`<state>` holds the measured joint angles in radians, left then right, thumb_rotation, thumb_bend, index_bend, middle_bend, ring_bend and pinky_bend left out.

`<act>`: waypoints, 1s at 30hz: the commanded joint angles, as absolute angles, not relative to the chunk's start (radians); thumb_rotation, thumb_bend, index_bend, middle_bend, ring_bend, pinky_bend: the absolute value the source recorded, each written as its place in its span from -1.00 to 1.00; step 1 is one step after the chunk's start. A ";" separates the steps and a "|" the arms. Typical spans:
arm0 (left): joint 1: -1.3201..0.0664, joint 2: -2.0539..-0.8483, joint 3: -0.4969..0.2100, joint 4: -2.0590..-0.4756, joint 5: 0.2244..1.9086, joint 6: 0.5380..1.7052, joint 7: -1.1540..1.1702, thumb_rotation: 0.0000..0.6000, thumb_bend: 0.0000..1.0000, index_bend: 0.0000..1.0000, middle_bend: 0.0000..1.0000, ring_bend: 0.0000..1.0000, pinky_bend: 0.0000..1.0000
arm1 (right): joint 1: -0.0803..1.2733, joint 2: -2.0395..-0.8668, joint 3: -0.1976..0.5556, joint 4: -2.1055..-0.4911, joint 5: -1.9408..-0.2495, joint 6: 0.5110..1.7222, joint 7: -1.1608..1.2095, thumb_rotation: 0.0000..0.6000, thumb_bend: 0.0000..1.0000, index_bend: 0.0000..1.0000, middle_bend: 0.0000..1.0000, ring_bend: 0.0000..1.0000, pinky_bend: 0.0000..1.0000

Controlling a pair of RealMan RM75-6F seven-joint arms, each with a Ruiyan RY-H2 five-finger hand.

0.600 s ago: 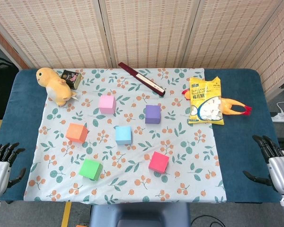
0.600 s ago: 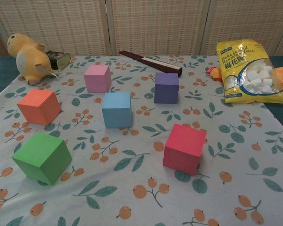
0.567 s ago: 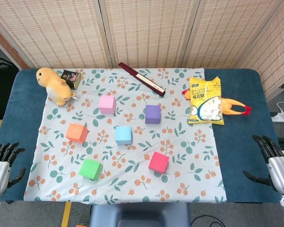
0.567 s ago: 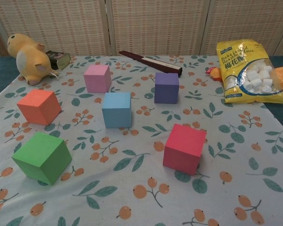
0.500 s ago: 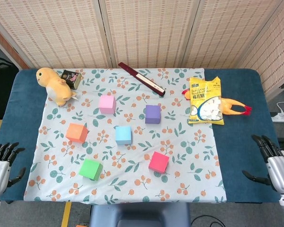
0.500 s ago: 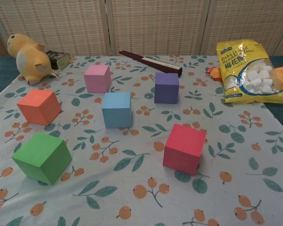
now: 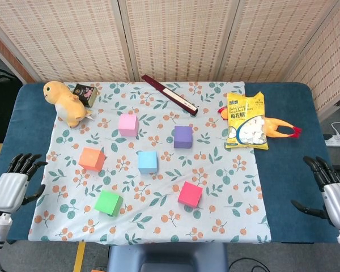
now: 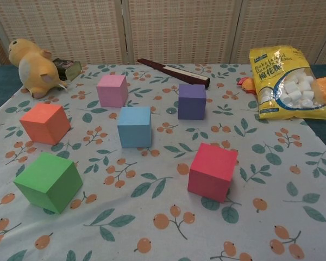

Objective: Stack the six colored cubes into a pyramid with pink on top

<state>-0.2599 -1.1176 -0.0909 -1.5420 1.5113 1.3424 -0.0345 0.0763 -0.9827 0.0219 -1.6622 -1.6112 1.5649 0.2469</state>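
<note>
Both the left hand [image 7: 14, 184] and right hand [image 7: 333, 192] hang released, holding nothing; the yellow plastic bag [image 7: 246, 121] holds white marshmallows [image 7: 248, 129].

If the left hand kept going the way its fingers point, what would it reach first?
Probably the yellow plush toy: the left hand points up-table and slightly inward, passing left of the orange cube. Height is unclear.

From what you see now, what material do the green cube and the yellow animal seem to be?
The green cube looks like matte foam or painted wood: flat colour, no shine, crisp edges. The yellow animal seems soft plush, with a rounded, fuzzy-looking surface.
</note>
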 commanded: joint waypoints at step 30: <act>-0.762 -1.252 -0.066 -1.202 1.451 0.621 -0.182 1.00 -0.33 -0.90 -0.99 -0.97 -0.78 | 0.077 -0.967 0.052 -1.723 -1.579 1.542 0.200 0.90 -1.00 -1.00 -0.81 -0.94 -0.70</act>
<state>-0.7611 -1.2499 -0.0677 -1.2036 1.4530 0.6204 -0.1816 0.0772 -0.9671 0.0516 -1.7232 -1.5789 1.5422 0.1993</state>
